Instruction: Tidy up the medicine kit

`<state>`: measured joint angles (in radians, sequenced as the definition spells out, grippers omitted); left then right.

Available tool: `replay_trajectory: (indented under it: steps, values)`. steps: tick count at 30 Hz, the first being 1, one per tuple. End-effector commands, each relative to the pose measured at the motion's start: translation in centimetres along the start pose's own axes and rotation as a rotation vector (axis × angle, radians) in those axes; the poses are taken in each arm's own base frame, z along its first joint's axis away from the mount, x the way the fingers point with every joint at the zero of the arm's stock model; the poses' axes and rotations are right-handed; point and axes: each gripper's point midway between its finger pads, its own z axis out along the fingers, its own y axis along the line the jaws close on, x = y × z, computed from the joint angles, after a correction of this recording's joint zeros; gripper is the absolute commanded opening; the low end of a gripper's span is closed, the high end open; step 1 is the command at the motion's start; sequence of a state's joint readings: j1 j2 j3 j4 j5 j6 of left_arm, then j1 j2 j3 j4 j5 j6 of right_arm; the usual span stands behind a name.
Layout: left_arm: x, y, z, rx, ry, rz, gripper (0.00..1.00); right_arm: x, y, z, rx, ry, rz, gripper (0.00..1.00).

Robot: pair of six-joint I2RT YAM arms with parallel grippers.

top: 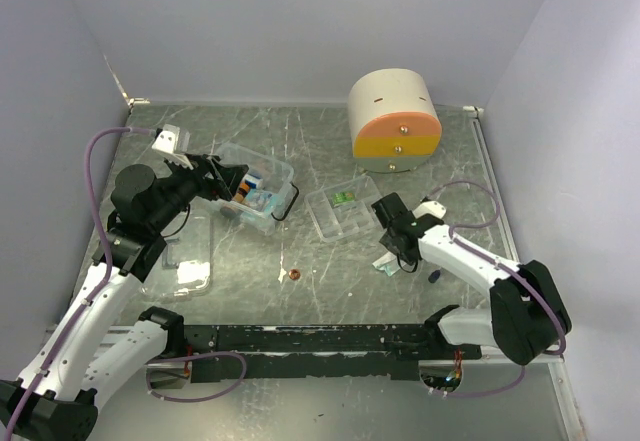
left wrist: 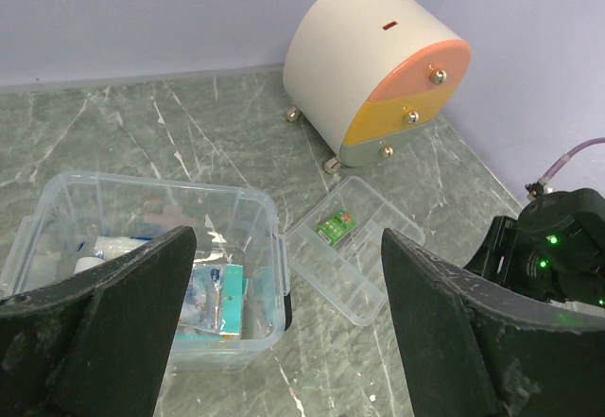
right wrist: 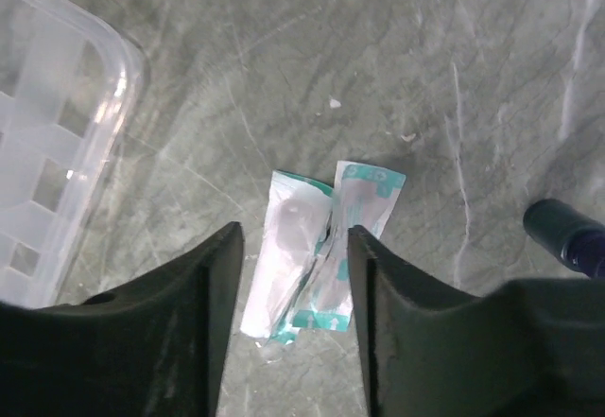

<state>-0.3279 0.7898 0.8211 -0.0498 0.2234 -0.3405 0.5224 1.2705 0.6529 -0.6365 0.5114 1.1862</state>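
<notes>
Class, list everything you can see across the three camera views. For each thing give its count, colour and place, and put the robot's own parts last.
medicine kit box: one, clear, left of table centre, packets inside
lid: one, clear, flat on the table by the left arm
divided tray: one, clear, right of the box
packet: one, green, in a tray compartment
cabinet: one, beige with orange and yellow front, back right
sachets: two, white and teal, on the table
round thing: one, copper-brown, front centre
dark blue thing: one, right of the sachets
table: one, grey-green marbled
left gripper: black, open, near the box
right gripper: black, open, over the sachets
</notes>
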Motion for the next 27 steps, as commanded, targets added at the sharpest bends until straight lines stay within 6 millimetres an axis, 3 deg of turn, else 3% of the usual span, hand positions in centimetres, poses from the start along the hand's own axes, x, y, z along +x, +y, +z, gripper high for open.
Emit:
replay_trajectory:
  steps: [1,4,10,16,22,25,27]
  values:
    - [-0.4,0.0,0.0,0.009,-0.021,0.001,0.9,-2.4,-0.4,-1.1,0.031,-0.07,-0.041,0.52]
    - [-0.4,-0.1,0.0,0.011,-0.022,0.001,0.9,-2.3,0.4,-1.3,-0.016,-0.062,-0.054,0.53]
    - [-0.3,0.0,0.0,0.01,-0.018,0.0,0.9,0.0,2.0,-0.3,-0.093,0.031,-0.09,0.42]
    - [-0.3,0.0,0.0,0.007,-0.018,0.001,0.9,2.1,1.6,1.1,-0.061,0.102,-0.109,0.39]
    - [-0.3,0.0,-0.1,0.006,-0.018,0.003,0.9,3.0,1.1,1.8,-0.026,0.128,-0.128,0.38]
    - [-0.4,0.1,-0.1,0.004,-0.018,0.002,0.9,3.1,1.2,2.2,-0.028,0.129,-0.152,0.3]
    - [-0.4,0.0,-0.1,0.004,-0.019,0.004,0.9,3.0,1.5,2.4,-0.03,0.128,-0.173,0.18]
